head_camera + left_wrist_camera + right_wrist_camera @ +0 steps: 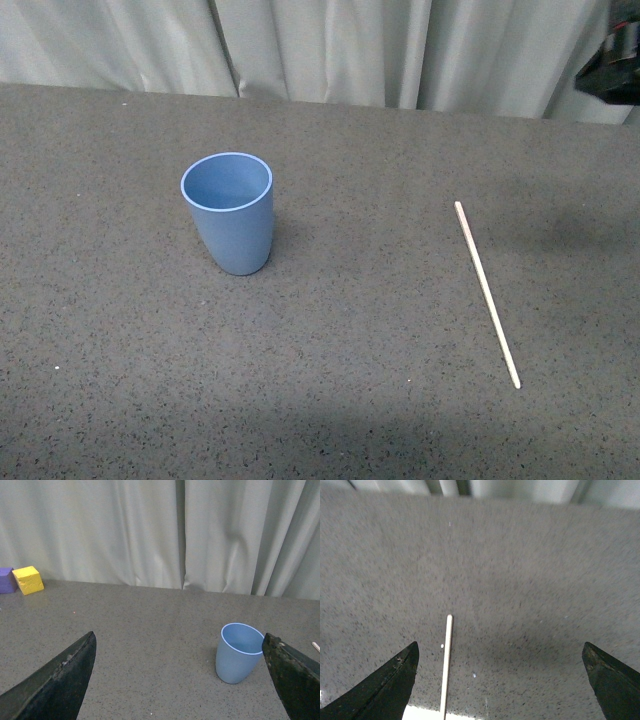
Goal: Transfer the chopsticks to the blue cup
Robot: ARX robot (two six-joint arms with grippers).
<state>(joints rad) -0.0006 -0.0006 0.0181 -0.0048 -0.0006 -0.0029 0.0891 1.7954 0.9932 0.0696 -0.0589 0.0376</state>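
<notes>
The blue cup (229, 210) stands upright and empty on the grey table, left of centre; it also shows in the left wrist view (239, 652). The chopstick (487, 292) lies flat on the table to the right, apart from the cup; one end of it shows in the right wrist view (445, 665). My left gripper (180, 680) is open and empty, above the table, with the cup near one finger. My right gripper (500, 680) is open and empty, above the table to the right of the chopstick. A dark part of the right arm (612, 62) shows at the front view's top right.
A yellow block (28, 579) and a purple block (6, 580) sit by the pale curtain (330, 45) that runs along the table's far edge (320, 100).
</notes>
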